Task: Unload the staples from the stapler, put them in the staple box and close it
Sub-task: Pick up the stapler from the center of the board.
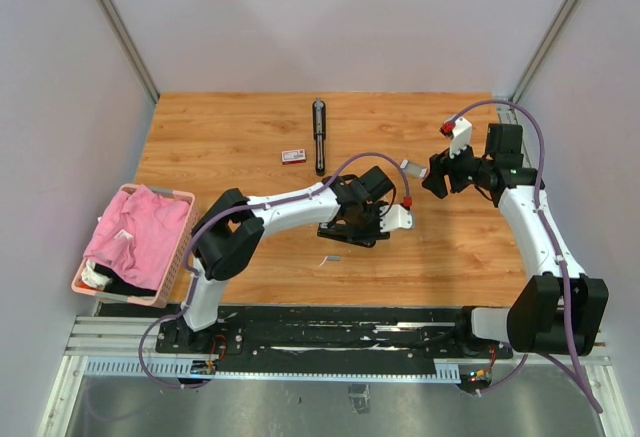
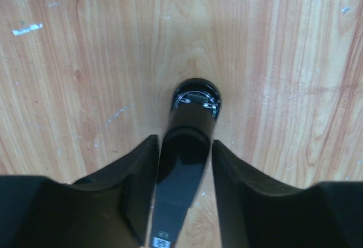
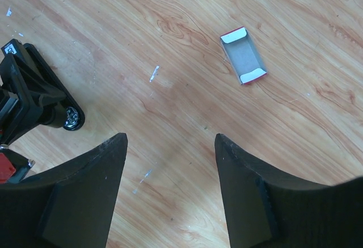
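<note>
Robot lab, plain walls [image 1: 330, 17] (rail-mounted arms [image 1: 290, 202])

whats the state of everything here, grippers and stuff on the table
left gripper, shut on stapler
right gripper, open, empty
box tray, open, empty
staples, loose on table
long black bar, lying flat
basket, full of pink cloth

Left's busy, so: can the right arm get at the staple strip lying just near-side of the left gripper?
Probably not directly. The right gripper is open, but the left gripper, shut on a black object, looks to sit between it and the staple strip; it would have to swing round.
</note>
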Motion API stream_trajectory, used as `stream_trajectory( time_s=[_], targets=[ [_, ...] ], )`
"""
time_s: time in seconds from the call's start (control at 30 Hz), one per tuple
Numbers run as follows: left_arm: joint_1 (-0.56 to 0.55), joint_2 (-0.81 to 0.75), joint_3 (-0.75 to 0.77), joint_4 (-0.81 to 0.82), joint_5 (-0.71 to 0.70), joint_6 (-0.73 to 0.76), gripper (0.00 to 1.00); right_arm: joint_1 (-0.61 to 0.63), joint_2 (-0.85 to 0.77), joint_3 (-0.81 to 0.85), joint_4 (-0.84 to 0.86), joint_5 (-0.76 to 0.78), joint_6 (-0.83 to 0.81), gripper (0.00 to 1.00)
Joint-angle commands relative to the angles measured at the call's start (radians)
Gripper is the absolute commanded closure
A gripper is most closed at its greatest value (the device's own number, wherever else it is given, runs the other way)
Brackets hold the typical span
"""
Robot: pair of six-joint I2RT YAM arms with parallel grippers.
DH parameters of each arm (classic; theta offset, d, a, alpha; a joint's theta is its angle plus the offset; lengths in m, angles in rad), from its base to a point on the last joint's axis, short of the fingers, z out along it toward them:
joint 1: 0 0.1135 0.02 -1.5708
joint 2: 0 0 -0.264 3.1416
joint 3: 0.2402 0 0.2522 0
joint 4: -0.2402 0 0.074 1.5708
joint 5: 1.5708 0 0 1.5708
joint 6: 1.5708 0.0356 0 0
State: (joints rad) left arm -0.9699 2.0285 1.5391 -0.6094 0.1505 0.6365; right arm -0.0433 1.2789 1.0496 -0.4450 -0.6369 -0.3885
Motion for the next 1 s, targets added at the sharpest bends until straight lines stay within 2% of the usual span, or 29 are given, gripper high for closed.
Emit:
stream_trajectory(
  time_s=[0.0, 0.3, 0.47, 0.6, 0.8, 0.97],
  targets=[
    [-0.012, 0.009, 0.028, -0.007, -0.002, -0.011, 0.60, -0.020, -0.007, -0.005, 0.013, -0.032, 0.014, 0.36],
    [-0.012, -0.027, 0.072, -0.004, -0.062, -0.073, 0.88, -0.021, 0.004, -0.005, 0.012, -0.074, 0.020, 0.36],
    [-0.012, -0.119, 0.067, 0.024, -0.119, -0.074, 0.99, -0.021, 0.038, -0.004, 0.009, -0.189, 0.031, 0.35],
    [-0.011, -0.201, 0.064, 0.043, -0.135, -0.088, 1.00, -0.021, 0.097, 0.010, 0.003, -0.289, 0.089, 0.35],
    [-0.012, -0.322, -0.012, 0.116, -0.143, -0.098, 1.00, -0.015, 0.232, 0.057, 0.000, -0.488, 0.291, 0.35],
    [-0.012, -0.385, -0.080, 0.156, -0.148, -0.099, 1.00, -0.003, 0.327, 0.124, -0.028, -0.594, 0.428, 0.38]
  ],
)
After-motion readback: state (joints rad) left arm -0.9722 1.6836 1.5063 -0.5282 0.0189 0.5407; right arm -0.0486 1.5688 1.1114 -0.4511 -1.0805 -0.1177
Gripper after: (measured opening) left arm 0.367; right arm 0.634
